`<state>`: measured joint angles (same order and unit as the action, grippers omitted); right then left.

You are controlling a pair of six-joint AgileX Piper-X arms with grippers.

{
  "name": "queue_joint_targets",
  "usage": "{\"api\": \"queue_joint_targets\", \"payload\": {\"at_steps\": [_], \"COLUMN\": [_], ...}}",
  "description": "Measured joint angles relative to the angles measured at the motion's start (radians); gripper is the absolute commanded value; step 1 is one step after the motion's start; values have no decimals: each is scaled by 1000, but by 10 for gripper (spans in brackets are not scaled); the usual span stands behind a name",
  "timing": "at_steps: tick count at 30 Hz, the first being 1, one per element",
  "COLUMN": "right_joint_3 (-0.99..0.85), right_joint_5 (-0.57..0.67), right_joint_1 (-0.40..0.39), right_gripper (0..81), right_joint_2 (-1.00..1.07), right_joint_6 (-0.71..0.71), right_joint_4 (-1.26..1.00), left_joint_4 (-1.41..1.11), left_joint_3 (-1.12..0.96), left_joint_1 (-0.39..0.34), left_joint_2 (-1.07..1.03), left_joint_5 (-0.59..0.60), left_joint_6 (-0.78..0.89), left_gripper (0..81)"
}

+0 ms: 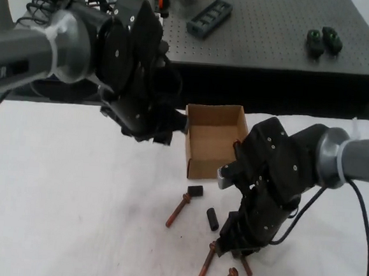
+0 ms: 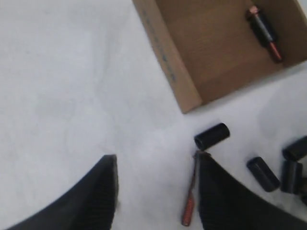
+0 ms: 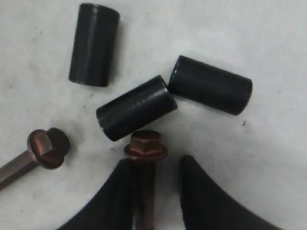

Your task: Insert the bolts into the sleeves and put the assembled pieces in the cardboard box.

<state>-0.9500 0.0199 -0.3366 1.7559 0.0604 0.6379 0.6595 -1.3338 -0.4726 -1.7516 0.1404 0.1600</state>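
The cardboard box stands on the white cloth, and one bolt in its sleeve lies inside it. My left gripper hangs open above the cloth to the left of the box, holding nothing. A loose bolt lies by one of its fingers, with a black sleeve beyond it. My right gripper is low over the cloth in front of the box, open, with a copper bolt between its fingers, close against one finger. Three black sleeves lie just past that bolt's head.
Several more loose bolts and sleeves are scattered on the cloth in front of the box. A second bolt head lies beside the right gripper. A dark perforated bench with small black parts stands behind the cloth.
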Motion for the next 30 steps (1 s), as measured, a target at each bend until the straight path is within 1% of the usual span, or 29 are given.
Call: {"api": "queue_joint_targets", "payload": {"at_steps": [5, 6, 7, 10, 14, 15, 16, 18, 19, 20, 21, 23, 27, 30], "right_joint_3": [-16, -16, -17, 16, 94, 118, 137, 187, 235, 258, 298, 326, 350, 355], "right_joint_5": [-27, -27, -27, -26, -20, -20, -14, -14, -10, -5, 5, 45, 71, 74], "right_joint_1": [-2, -2, 3, 47, 150, 183, 207, 273, 322, 346, 380, 407, 428, 429], "right_gripper": [11, 11, 11, 11, 11, 11, 11, 11, 11, 11, 11, 11, 11, 11], "right_joint_2": [17, 17, 14, -41, -196, -247, -295, -386, -461, -498, -560, -615, -674, -682], "right_joint_6": [20, 19, 19, 15, -5, -11, -12, -14, -14, -14, -14, -14, -14, -14], "right_joint_4": [12, 14, 14, 29, 56, 63, 75, 96, 110, 116, 124, 132, 144, 145], "left_joint_4": [-8, -15, -16, -1, 63, 67, 90, 155, 192, 262, 299, 370, 397, 405], "left_joint_3": [9, 7, 3, -39, -177, -177, -222, -309, -354, -429, -462, -517, -530, -532], "left_joint_1": [-37, -70, -87, -156, -242, -246, -263, -295, -311, -331, -335, -336, -336, -336], "left_joint_2": [-11, -27, -37, -97, -215, -215, -248, -307, -338, -392, -419, -479, -518, -532], "left_joint_5": [67, 83, 90, 98, 104, 100, 93, 54, 33, 13, 8, -4, -8, -13], "left_joint_6": [-15, -40, -56, -84, -121, -124, -134, -160, -171, -180, -185, -194, -194, -196], "left_gripper": [365, 365, 365, 365, 365, 365, 365, 365, 365, 365, 365, 365, 365, 365]}}
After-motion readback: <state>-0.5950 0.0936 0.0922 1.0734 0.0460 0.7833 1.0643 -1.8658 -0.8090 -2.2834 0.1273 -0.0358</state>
